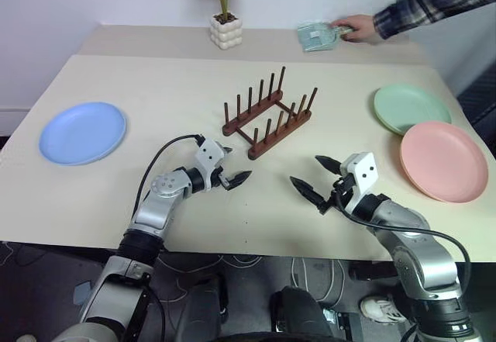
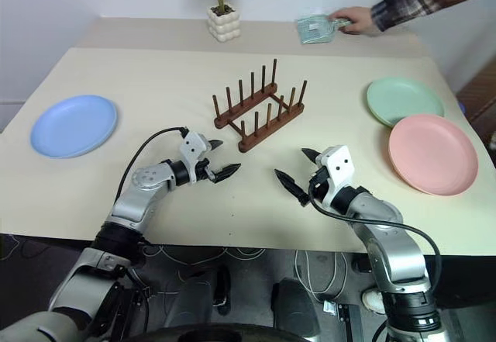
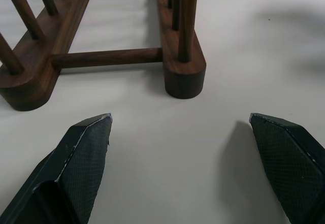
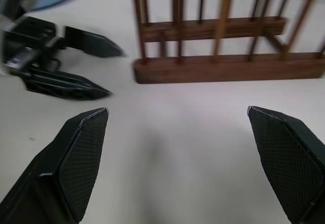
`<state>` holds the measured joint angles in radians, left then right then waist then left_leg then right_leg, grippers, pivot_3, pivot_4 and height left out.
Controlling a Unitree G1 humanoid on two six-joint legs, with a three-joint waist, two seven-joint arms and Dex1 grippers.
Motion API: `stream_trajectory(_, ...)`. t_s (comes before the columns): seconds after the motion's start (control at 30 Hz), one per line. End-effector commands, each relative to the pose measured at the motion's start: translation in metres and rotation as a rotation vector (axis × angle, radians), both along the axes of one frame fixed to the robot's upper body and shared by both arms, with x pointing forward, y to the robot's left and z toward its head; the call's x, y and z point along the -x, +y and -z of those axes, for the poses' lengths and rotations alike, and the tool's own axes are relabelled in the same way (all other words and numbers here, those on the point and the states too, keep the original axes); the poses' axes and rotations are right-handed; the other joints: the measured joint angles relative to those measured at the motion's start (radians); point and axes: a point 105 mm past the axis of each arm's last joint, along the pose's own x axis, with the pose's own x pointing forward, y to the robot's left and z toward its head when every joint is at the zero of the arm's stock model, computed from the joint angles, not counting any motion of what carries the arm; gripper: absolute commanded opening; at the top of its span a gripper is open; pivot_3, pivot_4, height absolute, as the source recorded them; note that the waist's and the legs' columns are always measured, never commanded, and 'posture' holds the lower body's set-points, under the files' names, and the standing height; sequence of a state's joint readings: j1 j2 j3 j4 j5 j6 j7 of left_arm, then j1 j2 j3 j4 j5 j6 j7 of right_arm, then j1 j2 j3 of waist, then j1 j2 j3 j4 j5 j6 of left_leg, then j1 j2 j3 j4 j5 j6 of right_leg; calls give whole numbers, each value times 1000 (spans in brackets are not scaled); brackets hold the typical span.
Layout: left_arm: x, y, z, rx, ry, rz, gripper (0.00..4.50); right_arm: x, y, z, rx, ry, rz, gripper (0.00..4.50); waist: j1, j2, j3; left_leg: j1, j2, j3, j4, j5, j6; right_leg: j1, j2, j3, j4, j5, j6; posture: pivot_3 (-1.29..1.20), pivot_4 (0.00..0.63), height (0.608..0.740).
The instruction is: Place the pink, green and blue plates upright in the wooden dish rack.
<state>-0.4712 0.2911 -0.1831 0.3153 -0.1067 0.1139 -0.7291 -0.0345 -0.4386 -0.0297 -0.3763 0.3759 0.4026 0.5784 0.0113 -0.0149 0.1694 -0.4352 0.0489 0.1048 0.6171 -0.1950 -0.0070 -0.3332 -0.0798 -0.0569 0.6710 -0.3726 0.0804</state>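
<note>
The small dark brown wooden peg rack point(image 1: 267, 115) stands empty at the cream bench point(image 1: 155, 86) centre, the light blue round plate point(image 1: 82, 131) lies flat at nine o'clock, the pale green plate point(image 1: 410, 107) and salmon pink plate point(image 1: 442, 160) lie at three o'clock, so the left gripper point(image 1: 231, 173) and right gripper point(image 1: 314, 177), at six o'clock, hold their fingers wide apart on nothing, probably to reach for a plate.

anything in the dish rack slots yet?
No. The wooden dish rack holds nothing between its pegs. The blue plate, green plate and pink plate lie flat on the table. No slot is hidden.
</note>
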Motion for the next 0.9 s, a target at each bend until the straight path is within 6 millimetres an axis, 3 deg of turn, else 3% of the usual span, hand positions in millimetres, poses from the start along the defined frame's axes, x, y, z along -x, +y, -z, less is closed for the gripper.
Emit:
stream_trajectory(0.03,3,-19,22,-32,68,38,4473,7,6,-12,-18,-50,-9,4482,7,0,0,0,0,0,1,0,0,1,0,0,0,0,0,0,150,732)
stream_trajectory(0.27,2,-37,24,-25,74,91,4473,10,9,-7,-22,-39,-4,4482,17,1,-1,0,-1,-1,6,-5,8,4,-1,0,0,1,3,0,150,732)
stream_trajectory(0.3,3,-39,24,-23,74,100,4235,10,9,-7,-23,-38,-2,4497,18,2,-1,0,-1,-1,7,-5,9,5,-1,0,0,1,3,0,150,732)
stream_trajectory(0.37,4,-41,24,-17,75,108,3627,10,11,-5,-25,-37,-1,4500,20,2,-1,0,-1,-1,7,-6,9,5,-1,0,-1,1,3,0,150,732)
stream_trajectory(0.6,4,-38,25,-7,80,106,94,16,14,1,-36,-23,-1,4500,24,2,-1,0,-1,-1,8,-6,10,6,-1,0,-2,1,3,0,150,732)
stream_trajectory(0.87,-1,-20,28,-35,79,64,31,12,11,1,-29,-31,7,4500,20,3,-2,0,-1,-1,8,-7,11,6,-1,0,-2,1,3,0,150,732)
stream_trajectory(0.9,1,-19,27,-18,88,73,270,12,11,2,-29,-30,7,4500,18,3,-2,0,0,-1,8,-7,11,6,-1,0,-2,1,3,0,150,732)
